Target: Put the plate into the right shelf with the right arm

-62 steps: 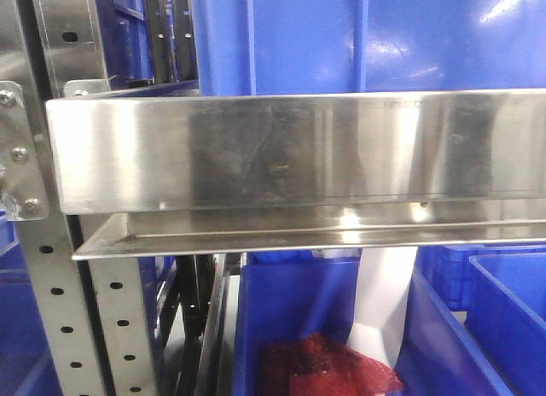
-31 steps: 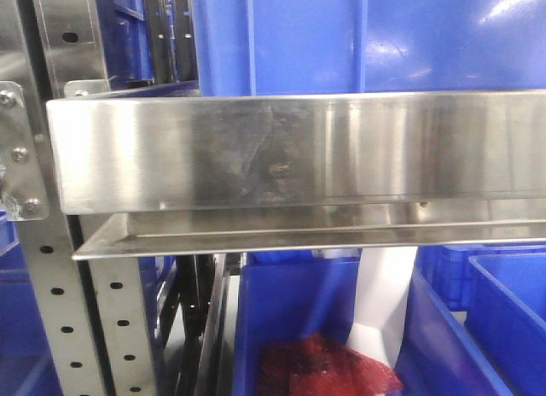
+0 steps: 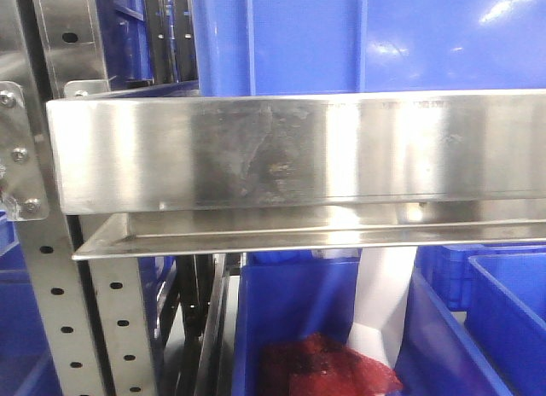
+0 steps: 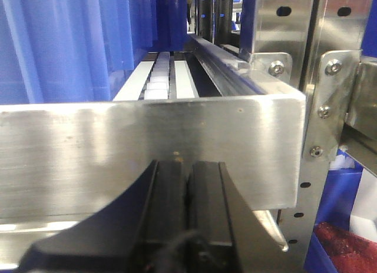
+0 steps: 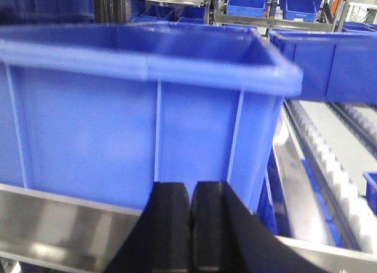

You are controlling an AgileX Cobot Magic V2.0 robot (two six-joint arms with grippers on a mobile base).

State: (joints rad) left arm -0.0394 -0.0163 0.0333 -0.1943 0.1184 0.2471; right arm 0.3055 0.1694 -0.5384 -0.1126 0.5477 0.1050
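The plate is out of view in every frame. The stainless-steel shelf's broad front lip fills the front view; it also shows in the left wrist view and low in the right wrist view. My left gripper is shut and empty, close in front of the lip. My right gripper is shut and empty, facing a large blue bin that stands on the shelf just behind the lip.
Perforated steel uprights with bolted brackets stand at the shelf's corner. Blue bins sit below the lip; one holds something red. A roller track runs beside the big bin. More blue bins stand behind.
Only the reflections on the steel lip have shifted slightly. Nothing else has visibly moved.
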